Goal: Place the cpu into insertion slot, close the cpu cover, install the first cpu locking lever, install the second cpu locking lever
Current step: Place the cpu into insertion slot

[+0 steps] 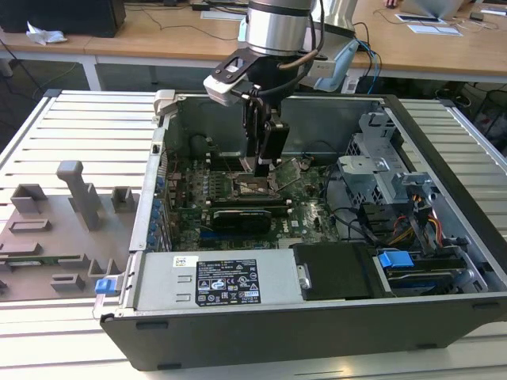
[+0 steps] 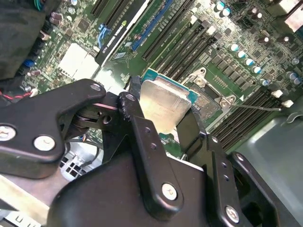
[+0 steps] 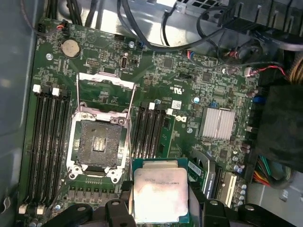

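- The cpu (image 3: pixel 160 196) is held clamped at its edges between the black fingers (image 3: pixel 116 210) of the gripper (image 3: pixel 160 210). Its pale metal lid faces the camera in both wrist views.
- In the second wrist view the cpu (image 2: pixel 163 101) sits tilted between the jaws of the gripper (image 2: pixel 161 113), clear of the board beneath it.
- The insertion slot (image 3: pixel 98 143) lies just beside the held cpu and apart from it, with its dark contact field exposed.
- The cpu cover (image 3: pixel 105 92) is swung open, away from the slot, on the slot's far edge from the cpu.
- A thin wire lever (image 2: pixel 258 108) stands free of the socket frame.
- Memory slots (image 3: pixel 49 137) flank the insertion slot on the green motherboard (image 3: pixel 180 75). A finned heatsink (image 3: pixel 217 123) lies well apart from it.
- At the centre of the exterior view, the gripper (image 1: pixel 265 165) hangs inside the open computer case (image 1: pixel 317 332), just above the socket area.
- The power supply (image 1: pixel 214 281) sits at the lower centre of the frame.
- A grey fixture plate (image 1: pixel 47 237) lies on the slatted table (image 1: pixel 87 134) at the exterior view's left.
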`<state>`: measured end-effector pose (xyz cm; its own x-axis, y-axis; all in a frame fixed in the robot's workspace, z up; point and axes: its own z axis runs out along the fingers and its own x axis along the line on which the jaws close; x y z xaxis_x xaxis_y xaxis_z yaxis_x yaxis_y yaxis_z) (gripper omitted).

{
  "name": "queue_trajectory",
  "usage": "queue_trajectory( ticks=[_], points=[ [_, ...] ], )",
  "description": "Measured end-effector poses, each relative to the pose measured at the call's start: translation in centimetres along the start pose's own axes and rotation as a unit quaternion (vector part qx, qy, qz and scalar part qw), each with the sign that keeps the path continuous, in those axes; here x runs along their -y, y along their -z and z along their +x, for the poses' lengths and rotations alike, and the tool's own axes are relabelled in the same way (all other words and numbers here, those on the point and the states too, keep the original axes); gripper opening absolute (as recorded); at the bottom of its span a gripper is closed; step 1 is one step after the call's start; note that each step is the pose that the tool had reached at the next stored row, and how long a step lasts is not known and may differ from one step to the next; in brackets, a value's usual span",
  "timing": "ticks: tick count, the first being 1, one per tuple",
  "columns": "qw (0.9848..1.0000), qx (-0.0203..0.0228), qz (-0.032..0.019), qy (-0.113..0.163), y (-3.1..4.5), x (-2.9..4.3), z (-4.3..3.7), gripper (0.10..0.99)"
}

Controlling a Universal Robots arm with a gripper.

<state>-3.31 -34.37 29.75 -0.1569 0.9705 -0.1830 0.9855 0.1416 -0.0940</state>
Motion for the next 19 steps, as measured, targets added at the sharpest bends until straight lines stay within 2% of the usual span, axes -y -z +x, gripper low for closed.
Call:
queue_trajectory(
  ticks=[6, 10, 11, 12, 14, 15, 17, 18, 19],
  points=[
    [0.9996, 0.0007, 0.0055, -0.027, -0.02, 0.0, 0.0, 0.545],
    [0.9994, 0.0004, 0.0071, -0.035, -0.03, 0.0, 0.01, 0.545],
    [0.9994, -0.0011, 0.0069, -0.035, -0.03, -0.01, 0.0, 0.545],
    [0.9994, -0.0059, 0.0063, -0.035, -0.04, -0.01, 0.0, 0.545],
    [0.9988, -0.0347, 0.0032, -0.035, -0.03, -0.01, 0.01, 0.545],
    [0.9984, -0.0452, 0.0021, -0.035, -0.03, -0.01, 0.0, 0.545],
    [0.9968, -0.0713, -0.0006, -0.036, -0.03, 0.0, 0.01, 0.545],
    [0.9961, -0.0803, -0.0016, -0.036, -0.03, 0.0, 0.01, 0.545],
    [0.995, -0.0923, -0.0028, -0.037, -0.03, 0.0, 0.01, 0.545]
  ],
)
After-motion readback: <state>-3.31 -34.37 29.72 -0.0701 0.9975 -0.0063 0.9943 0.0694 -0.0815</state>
